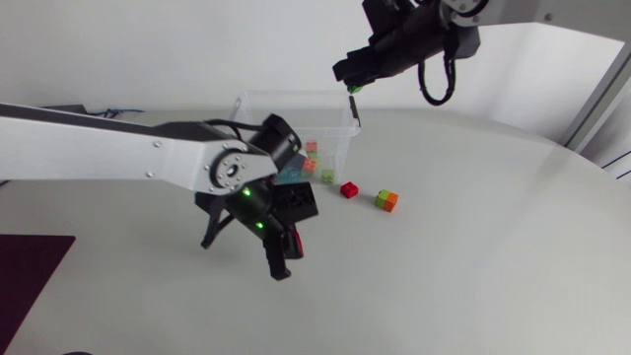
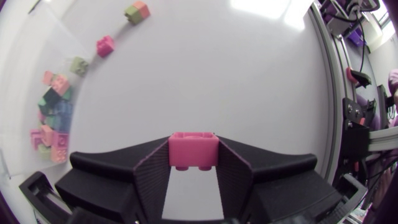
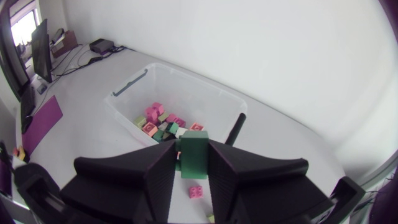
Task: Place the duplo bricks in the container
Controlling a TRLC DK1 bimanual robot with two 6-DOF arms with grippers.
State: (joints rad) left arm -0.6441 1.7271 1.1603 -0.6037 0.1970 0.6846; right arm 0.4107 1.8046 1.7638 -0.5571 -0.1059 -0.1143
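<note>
The left gripper [image 2: 193,165] pinches a pink duplo brick [image 2: 193,149] by two opposite faces, a hold that should let it fall cleanly once the fingers part. It hangs at about 6 o'clock of the clear container [image 1: 258,110], so it likely has travel left. The right gripper [image 3: 194,174] clamps a green brick [image 3: 194,152] over the container's 2 o'clock corner, seemingly poised to release onto the mixed bricks [image 3: 163,121] inside. A red brick [image 1: 349,189] and a green-and-orange pair [image 1: 386,200] lie loose at the container's 4 o'clock.
</note>
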